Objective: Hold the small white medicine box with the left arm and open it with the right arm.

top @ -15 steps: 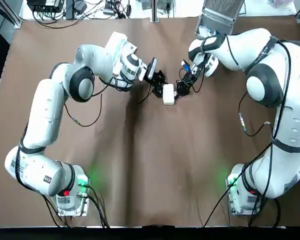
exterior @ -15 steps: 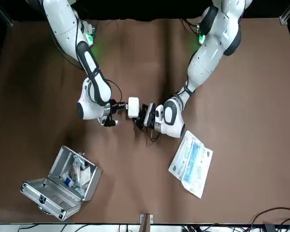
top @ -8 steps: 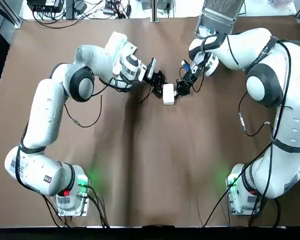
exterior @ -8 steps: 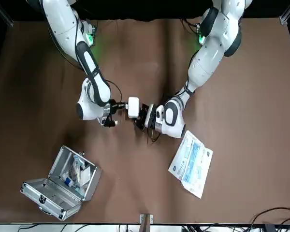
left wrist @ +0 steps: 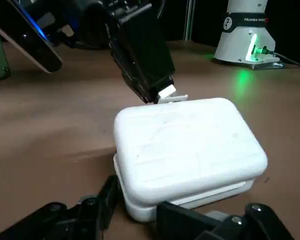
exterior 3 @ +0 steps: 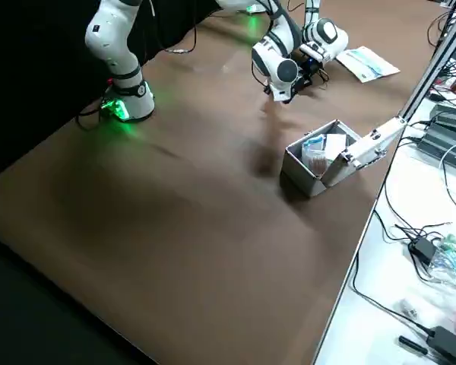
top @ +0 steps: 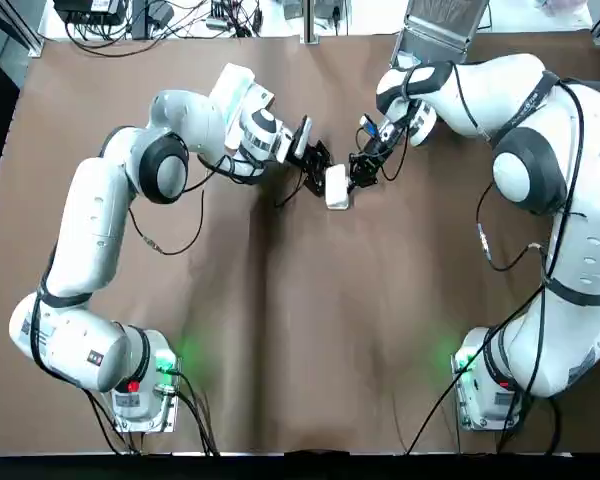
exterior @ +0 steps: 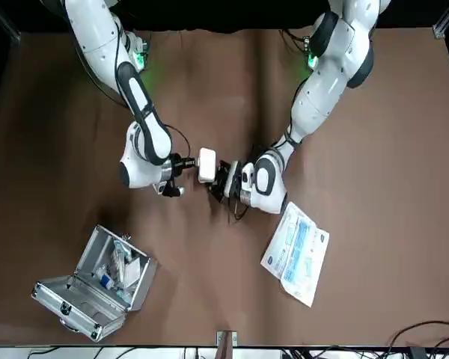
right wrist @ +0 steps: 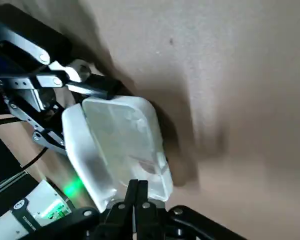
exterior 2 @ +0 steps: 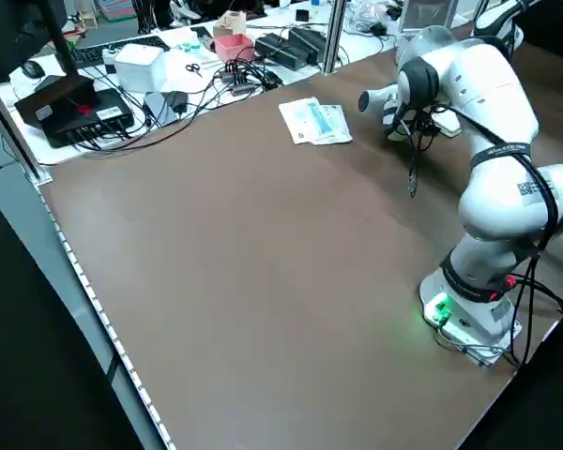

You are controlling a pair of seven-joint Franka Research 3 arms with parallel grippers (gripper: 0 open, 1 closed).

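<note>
The small white medicine box (top: pixel 337 187) is held above the brown table between my two grippers, toward the far side. My left gripper (top: pixel 323 176) is shut on the box's left end; in the left wrist view its black fingers (left wrist: pixel 90 215) clamp the lower half of the box (left wrist: pixel 190 150). My right gripper (top: pixel 356 174) meets the box from the right. Its thin fingers (left wrist: pixel 142 55) are pressed together on a small white tab (left wrist: pixel 166 93) at the lid's edge. The right wrist view shows the same fingertips (right wrist: pixel 138 192) against the rim of the box (right wrist: pixel 117 145).
An open metal case (exterior: pixel 97 283) with medical items stands behind the right gripper at the far edge of the table. A white and blue leaflet (exterior: pixel 295 253) lies flat beyond the left gripper. Cables and equipment crowd the bench (exterior 2: pixel 169 66) past the table's far edge.
The right gripper has shifted slightly toward the far side and closer against the box's right end. The left gripper and the box have barely moved.
</note>
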